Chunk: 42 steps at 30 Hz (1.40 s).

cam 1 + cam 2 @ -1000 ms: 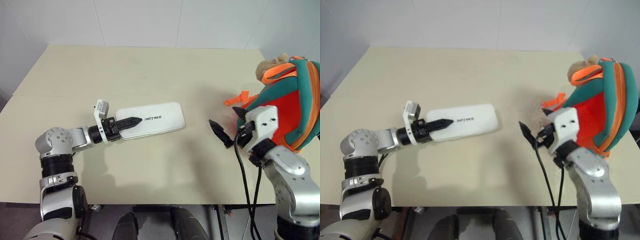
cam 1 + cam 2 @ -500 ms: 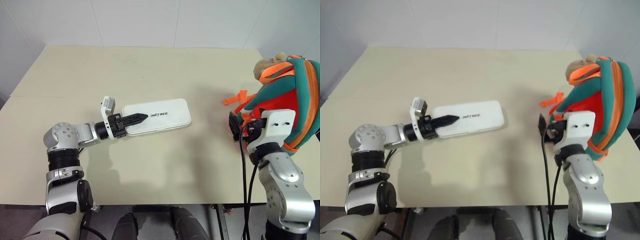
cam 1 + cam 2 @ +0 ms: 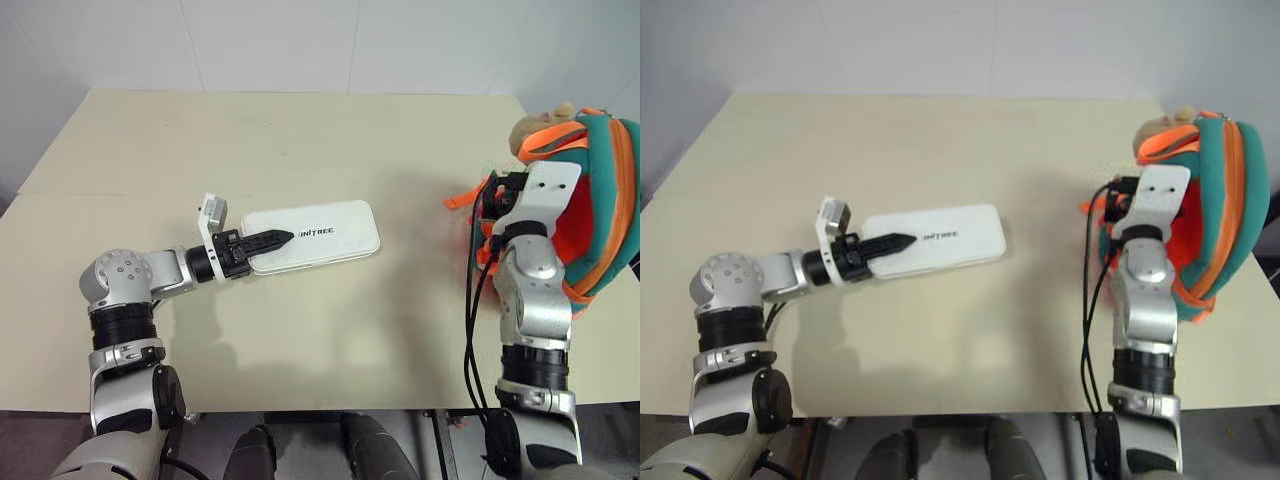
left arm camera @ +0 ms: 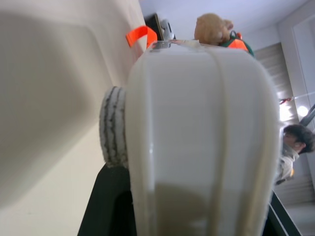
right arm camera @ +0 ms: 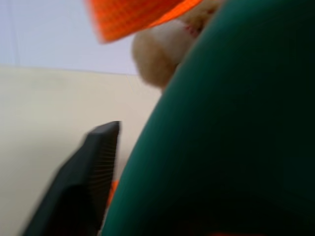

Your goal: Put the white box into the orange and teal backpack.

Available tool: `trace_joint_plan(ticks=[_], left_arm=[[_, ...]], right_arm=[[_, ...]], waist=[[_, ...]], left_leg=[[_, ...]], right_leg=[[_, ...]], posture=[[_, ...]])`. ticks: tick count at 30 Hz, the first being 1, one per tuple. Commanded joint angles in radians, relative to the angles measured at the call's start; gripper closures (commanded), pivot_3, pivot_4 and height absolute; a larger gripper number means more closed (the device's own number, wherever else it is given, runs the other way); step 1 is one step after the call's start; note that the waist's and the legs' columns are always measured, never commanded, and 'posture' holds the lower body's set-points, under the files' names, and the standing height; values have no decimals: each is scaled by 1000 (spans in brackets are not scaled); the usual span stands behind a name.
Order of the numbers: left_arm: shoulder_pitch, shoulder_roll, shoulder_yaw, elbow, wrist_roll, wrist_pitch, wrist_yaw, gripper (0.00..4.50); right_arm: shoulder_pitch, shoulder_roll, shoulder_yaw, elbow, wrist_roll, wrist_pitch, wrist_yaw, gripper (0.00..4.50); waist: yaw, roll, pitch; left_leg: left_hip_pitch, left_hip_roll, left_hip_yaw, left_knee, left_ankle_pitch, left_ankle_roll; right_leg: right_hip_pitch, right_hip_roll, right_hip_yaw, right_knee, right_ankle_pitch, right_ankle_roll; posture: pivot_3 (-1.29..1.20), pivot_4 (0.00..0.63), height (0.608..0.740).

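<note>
Two arms work over one pale table (image 3: 300, 140). Nearest, on the robot's left, the left gripper (image 3: 262, 241) points level across the tabletop and is clamped on the near short end of the white box (image 3: 318, 234). One black finger lies along the top face just short of the dark lettering; the left wrist view shows the box end (image 4: 197, 137) seated between the fingers, with a ribbed pad (image 4: 114, 127) pressed against one face.

The white box is held level just above the middle of the table, long axis running left to right, well apart from the bag.

On the robot's right, the right gripper (image 3: 487, 215) is pressed against the front of the orange and teal backpack (image 3: 600, 190), which stands upright at the right edge of the table. One black finger (image 5: 86, 182) shows beside the teal fabric in the right wrist view; the frames do not settle whether the fingers are apart or together, or whether fabric is caught.

Handling judgement:
- The box appears rigid, smooth and probably light. An end grip leaves a long overhang, so it may sag or pivot; a hold nearer mid-length would be steadier.
- The backpack is soft and will likely collapse unless its opening is held apart.

Farthest back, a tan plush toy (image 3: 540, 130) sits at the top of the backpack.
</note>
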Motion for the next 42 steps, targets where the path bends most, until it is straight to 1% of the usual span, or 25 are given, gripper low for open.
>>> trace_joint_plan(ticks=[1, 5, 7, 8, 13, 18, 26, 32, 36, 42], left_arm=[[10, -9, 39, -55, -47, 9, 15, 3200], [18, -15, 56, -68, -58, 10, 35, 3200], [20, -18, 60, -73, -63, 12, 44, 3200], [21, -19, 62, -74, -66, 12, 48, 3200], [18, -19, 60, -59, -63, 0, 55, 3201], [-9, -4, 43, -12, -42, -39, 47, 3201], [-43, 45, 12, 69, -24, -107, 24, 3201], [-65, 101, -9, 131, -9, -162, -3, 3201], [-87, 142, -22, 178, 9, -199, -28, 3201], [-130, 213, -60, 257, 45, -246, -94, 3201]], right_arm=[[-33, -31, -23, 44, -13, -68, -33, 2360], [-29, -37, -17, 40, -3, -74, -27, 3763], [-17, -38, -15, 18, 14, -65, -5, 4354], [-13, -38, -14, 10, 21, -63, 5, 4500], [33, -36, 19, -122, 113, 18, 141, 4500], [83, -54, 80, -309, 218, 157, 291, 4500], [81, -113, 133, -536, 421, 369, 477, 4500], [47, -187, 150, -674, 637, 526, 618, 4500], [10, -229, 149, -723, 783, 601, 680, 4500], [-47, -334, 155, -780, 1050, 698, 819, 4500]], waist=[[0, 0, 0], [1, 0, 0], [0, 0, 0], [0, 0, 0], [0, 0, 0], [-4, 0, 0], [-1, 0, 0], [-1, 0, 0], [1, 0, 0], [2, 0, 0]], left_leg=[[0, 0, 0, 0, 0, 0], [0, 0, 0, 0, 0, 0], [0, 0, 0, 0, 0, 0], [0, 0, 0, 1, 0, 0], [0, 0, 0, 0, 1, -1], [0, 0, 0, 0, 1, -1], [0, 0, 0, 0, 1, -2], [0, 0, 0, 0, 1, -1], [-1, 1, 0, -1, 1, -1], [-2, 1, 0, -1, 0, 0]], right_leg=[[0, 0, 0, 0, 0, 0], [0, 0, 0, 0, 0, 0], [0, 0, 0, 0, 0, 0], [0, 0, 0, 1, 0, 0], [0, 0, 0, 1, 0, 0], [0, 1, 0, 1, 0, 0], [0, 1, 0, 1, 0, 0], [-1, 1, 0, 0, 0, 0], [-2, 1, 0, 1, 0, 0], [-2, 1, -1, -1, -1, -1]], posture=[[0, 150, 740], [0, 150, 740], [0, 150, 740], [0, 150, 740], [0, 150, 740], [0, 150, 740], [0, 150, 740], [0, 150, 740], [0, 150, 740], [0, 150, 740]])
